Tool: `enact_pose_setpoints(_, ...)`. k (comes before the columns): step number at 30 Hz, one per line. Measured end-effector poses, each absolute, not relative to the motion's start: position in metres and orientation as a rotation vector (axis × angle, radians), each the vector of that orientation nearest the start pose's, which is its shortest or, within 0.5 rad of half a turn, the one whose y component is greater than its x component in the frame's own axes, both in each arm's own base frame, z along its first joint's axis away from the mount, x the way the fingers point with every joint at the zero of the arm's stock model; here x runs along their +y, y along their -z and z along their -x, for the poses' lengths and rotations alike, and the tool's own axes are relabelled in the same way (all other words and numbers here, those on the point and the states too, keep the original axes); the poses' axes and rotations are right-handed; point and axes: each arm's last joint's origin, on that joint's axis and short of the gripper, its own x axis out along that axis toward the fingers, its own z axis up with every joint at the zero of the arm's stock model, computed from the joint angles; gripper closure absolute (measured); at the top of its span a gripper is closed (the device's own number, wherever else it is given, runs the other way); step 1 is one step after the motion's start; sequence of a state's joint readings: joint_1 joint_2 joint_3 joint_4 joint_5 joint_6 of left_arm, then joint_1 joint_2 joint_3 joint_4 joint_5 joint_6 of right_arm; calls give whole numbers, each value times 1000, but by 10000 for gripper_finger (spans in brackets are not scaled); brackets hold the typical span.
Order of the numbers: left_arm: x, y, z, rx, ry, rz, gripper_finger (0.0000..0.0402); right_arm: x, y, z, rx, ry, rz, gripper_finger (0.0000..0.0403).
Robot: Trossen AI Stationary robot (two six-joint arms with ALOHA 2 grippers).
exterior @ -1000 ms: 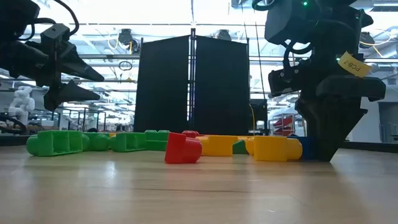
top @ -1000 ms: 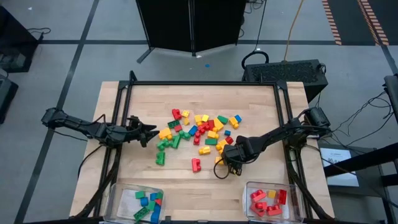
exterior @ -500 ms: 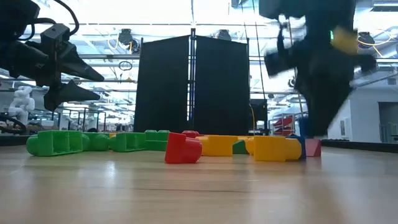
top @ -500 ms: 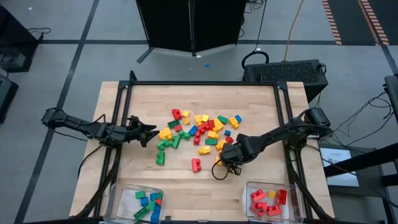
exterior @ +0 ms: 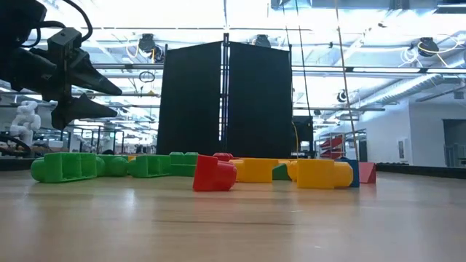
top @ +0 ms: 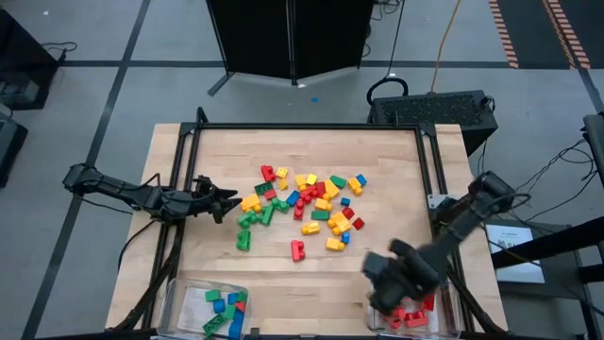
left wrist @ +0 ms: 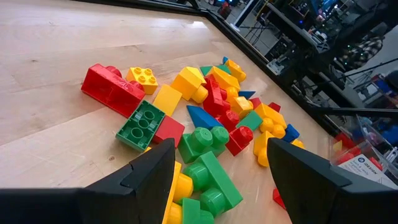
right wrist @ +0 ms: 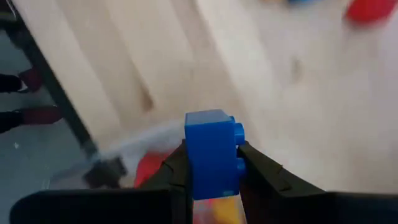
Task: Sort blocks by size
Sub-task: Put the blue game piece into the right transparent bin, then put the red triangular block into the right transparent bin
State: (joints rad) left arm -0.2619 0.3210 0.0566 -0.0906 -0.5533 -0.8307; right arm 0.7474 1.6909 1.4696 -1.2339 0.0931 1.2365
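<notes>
Light wooden surface [top: 208, 274] framed by a black rail, grey floor around it, a black panel beyond the far edge. The near half of the wood is mostly bare; open boards also lie along the left side.

The pile of red, yellow, green and blue studded plastic blocks [top: 302, 203] sits mid-surface, a few dozen pieces, too crowded to count exactly. One red block [top: 297, 249] lies apart, nearer the front edge.

Two clear plastic bins at the front edge: left bin [top: 179, 304] holds green, blue and red pieces; right bin [top: 444, 312] holds red ones and one yellow.

Left tool [top: 225, 198], arm stretched low from the left edge, fingers spread, just left of the pile.

Right tool [right wrist: 211, 168], arm folded back toward the front-right corner above the right bin, pinches one small blue studded block [right wrist: 211, 152].
</notes>
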Motion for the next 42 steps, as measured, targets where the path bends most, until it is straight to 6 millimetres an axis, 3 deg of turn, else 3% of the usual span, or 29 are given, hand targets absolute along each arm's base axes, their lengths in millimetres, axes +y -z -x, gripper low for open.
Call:
enact_pose_setpoints(6,-13,-148,-109,187,-403,676,146,245,-274,-196,1390,430,-540,330)
enact_pose_setpoints(11,-13,-148,-109,186,-403,676,146,255,-274,-184,1362,447,-557,323)
enact_pose_setpoints(18,-13,-148,-109,185,-402,677,146,251,-274,-186,1451,464,-588,145)
enact_pose_setpoints(21,-13,-149,-109,185,-402,677,146,246,-275,-192,1449,464,-590,100)
enact_pose_setpoints(25,-13,-149,-109,185,-403,677,146,231,-279,-210,1327,512,-636,89)
enact_pose_setpoints(30,-13,-149,-109,185,-403,677,146,195,-282,-246,1053,782,-826,102)
enact_pose_setpoints(36,-13,-148,-109,186,-403,677,146,143,-274,-262,1104,1039,-699,103)
enact_pose_setpoints(42,-13,-148,-109,187,-403,675,146,104,-265,-276,1178,1063,-597,103)
